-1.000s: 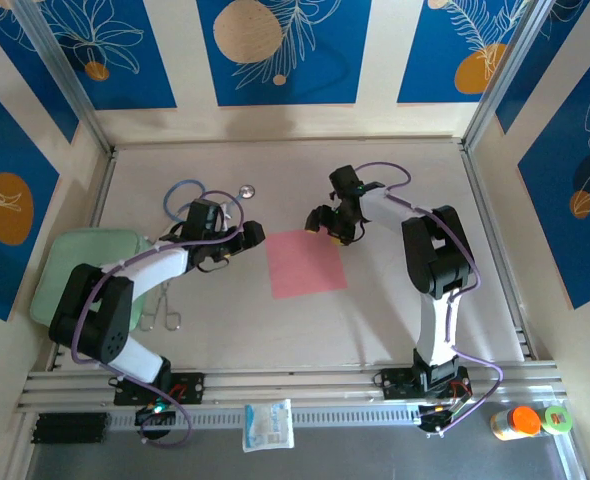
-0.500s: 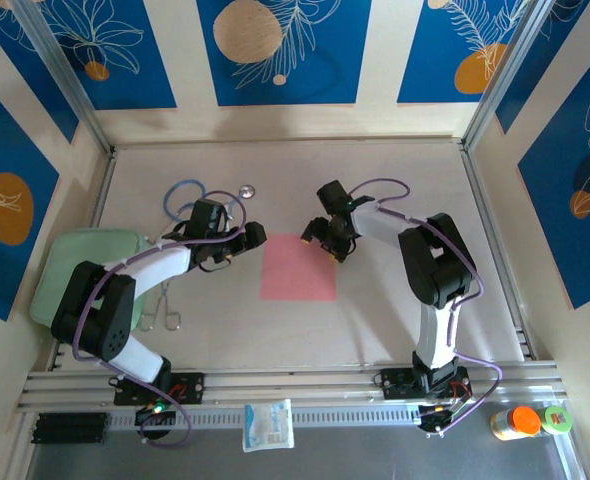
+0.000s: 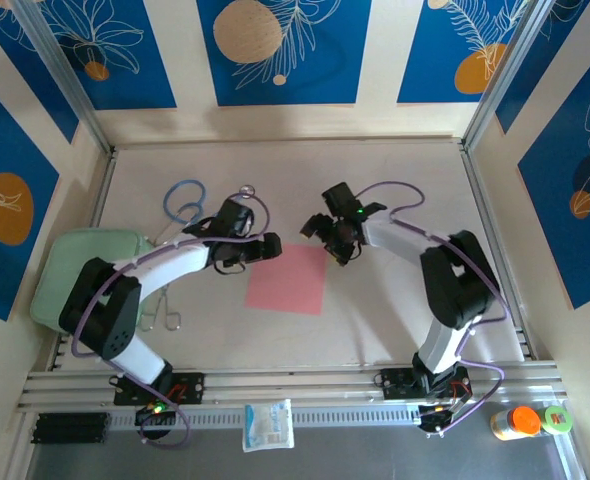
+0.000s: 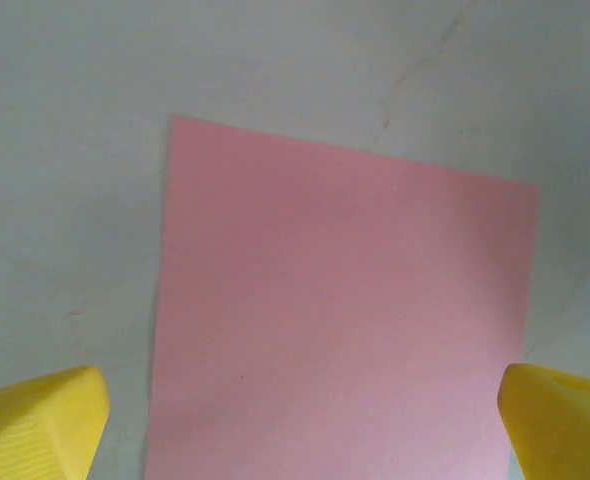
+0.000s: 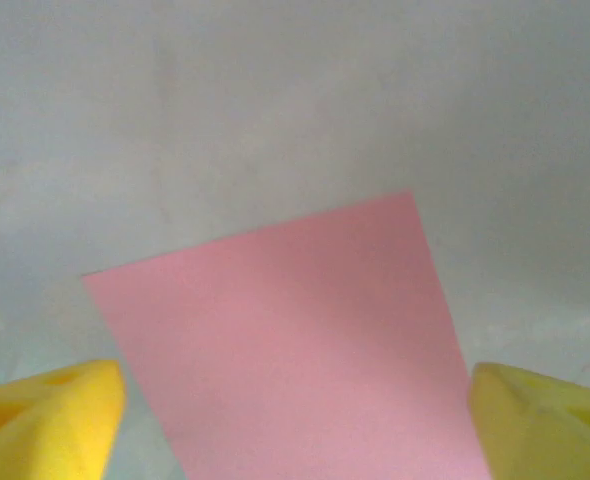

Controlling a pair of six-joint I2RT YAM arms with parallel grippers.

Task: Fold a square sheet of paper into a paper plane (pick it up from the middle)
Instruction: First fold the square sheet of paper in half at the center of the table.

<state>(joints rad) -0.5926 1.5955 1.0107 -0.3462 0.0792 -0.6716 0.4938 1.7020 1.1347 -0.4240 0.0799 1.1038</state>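
Square sheet of paper [image 3: 287,279]: lies flat on the worktop [image 3: 395,180], a little askew, plain salmon-pink. No crease or lifted edge visible, so no fold made yet. Left gripper [image 3: 272,246] hangs over the sheet's far-left corner. In the left wrist view its yellow fingertips [image 4: 40,430] stand wide apart with the sheet lying between and below them, so the jaws are spread and hold nothing. Right gripper [image 3: 327,238] sits at the sheet's far-right corner. In the right wrist view its fingertips [image 5: 50,415] are likewise far apart, one to each side of the sheet's near part, so these jaws are also spread and empty. Whether either fingertip touches the paper cannot be told from these views. Further from the sheet: blue stethoscope [image 3: 183,200] beyond its left side, pale green box [image 3: 80,272] well to its left, white packet [image 3: 268,425] well to its near side past the arm bases. Judged step: approach and positioning ahead of the first pickup, so the task is at its very start. Next move, as I read it: bring one gripper in over the sheet's middle, lower until a fingertip meets the paper, then close gently to pinch up a ridge. Risk: thin paper may slide or crumple rather than lift.
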